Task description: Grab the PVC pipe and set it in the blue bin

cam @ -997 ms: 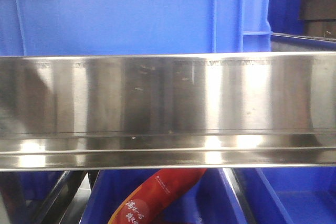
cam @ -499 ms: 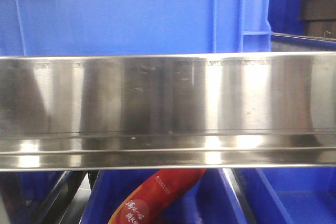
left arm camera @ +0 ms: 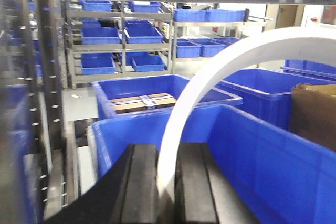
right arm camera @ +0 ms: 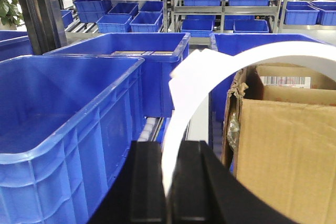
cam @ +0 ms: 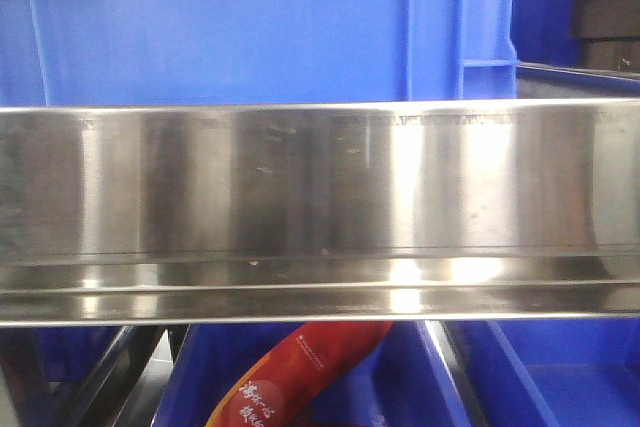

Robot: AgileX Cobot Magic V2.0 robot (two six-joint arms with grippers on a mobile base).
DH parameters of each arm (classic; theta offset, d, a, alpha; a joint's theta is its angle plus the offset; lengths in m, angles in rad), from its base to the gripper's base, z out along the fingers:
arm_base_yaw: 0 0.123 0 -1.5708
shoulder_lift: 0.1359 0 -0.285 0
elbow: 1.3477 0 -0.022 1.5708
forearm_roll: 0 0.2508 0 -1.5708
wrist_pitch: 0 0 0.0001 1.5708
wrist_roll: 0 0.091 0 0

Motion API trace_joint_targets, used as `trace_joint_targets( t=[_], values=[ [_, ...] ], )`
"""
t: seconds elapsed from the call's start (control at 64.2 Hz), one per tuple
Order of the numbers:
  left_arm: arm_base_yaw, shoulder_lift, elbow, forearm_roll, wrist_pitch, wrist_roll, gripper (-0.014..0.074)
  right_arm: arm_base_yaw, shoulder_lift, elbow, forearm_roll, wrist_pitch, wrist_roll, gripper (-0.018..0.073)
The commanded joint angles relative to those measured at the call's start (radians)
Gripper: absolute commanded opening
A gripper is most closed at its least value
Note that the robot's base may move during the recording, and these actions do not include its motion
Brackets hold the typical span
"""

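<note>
One brushed steel rail spans the front view, a ribbed blue crate behind, a red packet in a lower bin. Left wrist: left gripper pinched tight on a curved white PVC pipe above a blue bin. Right wrist: right gripper clamped on a curved white pipe, between blue tote and cardboard box.
</note>
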Motion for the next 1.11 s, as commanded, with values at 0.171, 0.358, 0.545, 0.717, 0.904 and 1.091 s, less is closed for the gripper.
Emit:
trace_joint_targets(
  t=[0.171,0.358,0.545,0.717,0.904,1.091],
  values=[
    [-0.087,0.204,-0.147,0.051,-0.037,0.0,-0.0111,0.001,0.001,0.0,0.008,-0.023,-0.005,-0.0167],
    [-0.143,0.29,-0.187,0.125,-0.054,0.0,-0.0111,0.001,0.001,0.0,0.007,-0.017,-0.005,-0.0167],
    [-0.154,0.352,-0.187,0.156,-0.083,0.0,-0.0111,0.001,0.001,0.0,0.007,-0.001,-0.005,-0.0167],
    [-0.154,0.406,-0.187,0.197,-0.127,0.0,-0.0111,0.001,0.001,0.0,0.007,-0.002,-0.005,-0.0167],
    [-0.154,0.466,-0.187,0.203,-0.164,0.0,-0.0111,0.001,0.001,0.0,0.009,0.005,-0.005,-0.0167],
    [-0.154,0.482,-0.187,0.204,-0.149,0.0,0.0027,0.001,0.001,0.0,0.009,0.007,-0.005,-0.0167]
  ],
)
